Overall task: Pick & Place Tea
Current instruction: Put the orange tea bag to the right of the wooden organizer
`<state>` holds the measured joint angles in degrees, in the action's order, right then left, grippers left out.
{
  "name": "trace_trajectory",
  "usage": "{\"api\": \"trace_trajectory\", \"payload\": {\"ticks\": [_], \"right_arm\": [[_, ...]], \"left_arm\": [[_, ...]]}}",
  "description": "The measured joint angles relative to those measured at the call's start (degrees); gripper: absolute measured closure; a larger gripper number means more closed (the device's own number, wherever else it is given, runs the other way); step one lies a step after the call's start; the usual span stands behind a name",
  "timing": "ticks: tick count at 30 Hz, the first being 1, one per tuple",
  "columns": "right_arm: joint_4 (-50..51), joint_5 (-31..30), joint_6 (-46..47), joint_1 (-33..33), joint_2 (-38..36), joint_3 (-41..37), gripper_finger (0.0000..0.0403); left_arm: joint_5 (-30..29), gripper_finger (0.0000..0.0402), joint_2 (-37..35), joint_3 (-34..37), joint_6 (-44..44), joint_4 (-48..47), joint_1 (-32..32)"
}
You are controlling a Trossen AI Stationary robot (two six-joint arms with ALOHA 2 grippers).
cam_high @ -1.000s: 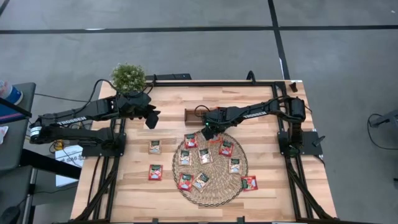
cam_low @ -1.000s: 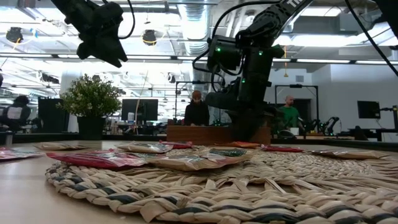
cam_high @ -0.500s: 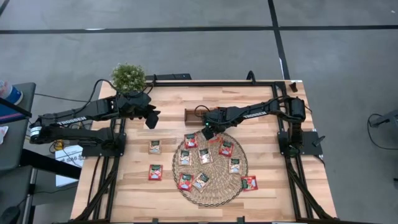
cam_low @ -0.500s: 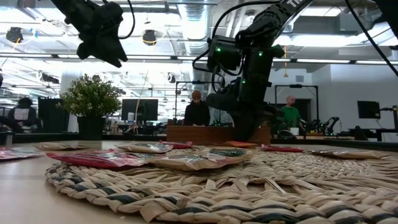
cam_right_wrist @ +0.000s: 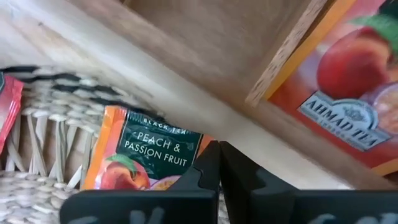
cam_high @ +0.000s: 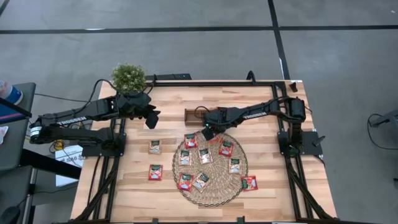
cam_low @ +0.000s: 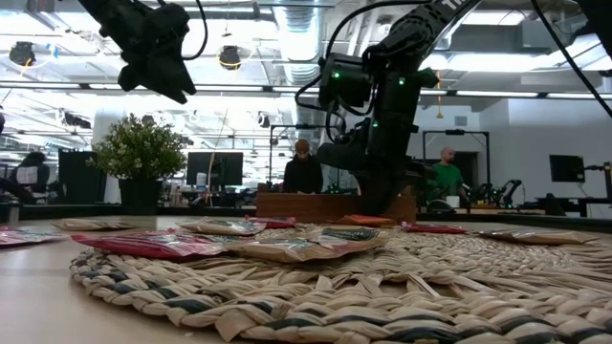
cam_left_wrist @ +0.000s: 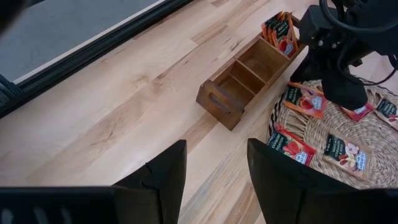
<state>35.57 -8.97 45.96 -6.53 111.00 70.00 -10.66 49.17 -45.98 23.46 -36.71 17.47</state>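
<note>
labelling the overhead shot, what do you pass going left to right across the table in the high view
potted plant → left hand → beige sachet off the mat → right hand → red sachet off the mat's right edge

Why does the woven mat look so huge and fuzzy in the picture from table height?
Low view: the woven mat lies right by the lens, so its near edge blurs; the ceiling lights glare white. High view: the same mat looks small and evenly lit.

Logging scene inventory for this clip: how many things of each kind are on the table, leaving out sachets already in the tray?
Tea sachets lying out: 11 (one partly under the right pincer)
Wooden tray: 1
Wicker mat: 1
Potted plant: 1
Total: 14
</note>
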Motion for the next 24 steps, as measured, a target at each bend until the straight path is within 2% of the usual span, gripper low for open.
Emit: {"api": "trace_trajectory", "payload": {"ticks": [7, 17, 24], "right_arm": [[0.38, 0.25, 0.08, 0.9, 0.0, 0.17, 0.0403], [4.92, -0.9, -2.46, 1.19, 0.0, 5.91, 0.0403], [6.33, -1.51, -2.95, 1.25, -0.06, 6.78, 0.0403]], "left_arm": [[0.0, 0.024, 0.01, -0.01, -0.04, 0.0, 0.01], [0.0, 0.024, 0.02, 0.0, -0.06, -0.01, 0.0], [0.0, 0.024, 0.01, -0.01, -0.06, 0.0, 0.0]]}}
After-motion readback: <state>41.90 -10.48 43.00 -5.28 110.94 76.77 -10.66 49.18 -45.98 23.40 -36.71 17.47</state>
